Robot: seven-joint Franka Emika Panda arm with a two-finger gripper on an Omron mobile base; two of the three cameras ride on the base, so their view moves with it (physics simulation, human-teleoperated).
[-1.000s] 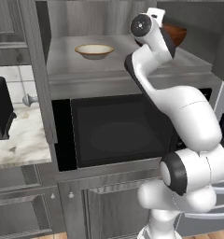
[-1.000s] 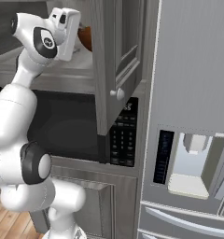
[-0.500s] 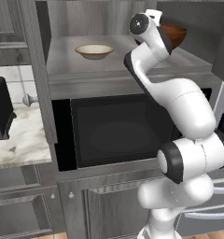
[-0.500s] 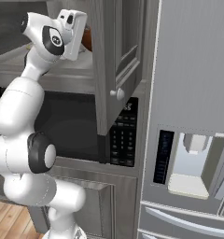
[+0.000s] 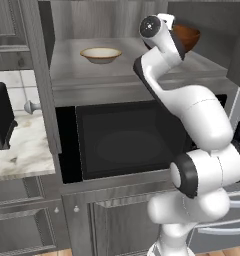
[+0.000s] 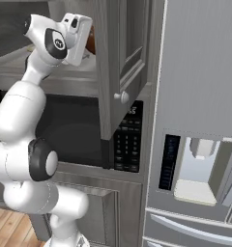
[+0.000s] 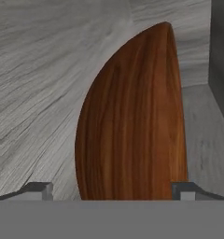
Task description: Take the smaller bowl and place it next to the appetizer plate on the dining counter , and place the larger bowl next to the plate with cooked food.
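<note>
The white robot arm reaches up into an open grey wooden cabinet shelf above a black microwave. Its pincer is spread wide, one fingertip on either side of the large deep reddish-brown glossy wooden bowl, which stands just ahead near the shelf's right rear corner. The small shallow cream bowl with a tan rim sits well apart, toward the shelf's left middle.

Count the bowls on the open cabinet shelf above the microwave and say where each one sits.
2. The smaller bowl sits on the shelf's left half; the larger bowl sits at the right, partly behind the arm. Others may be hidden.
</note>
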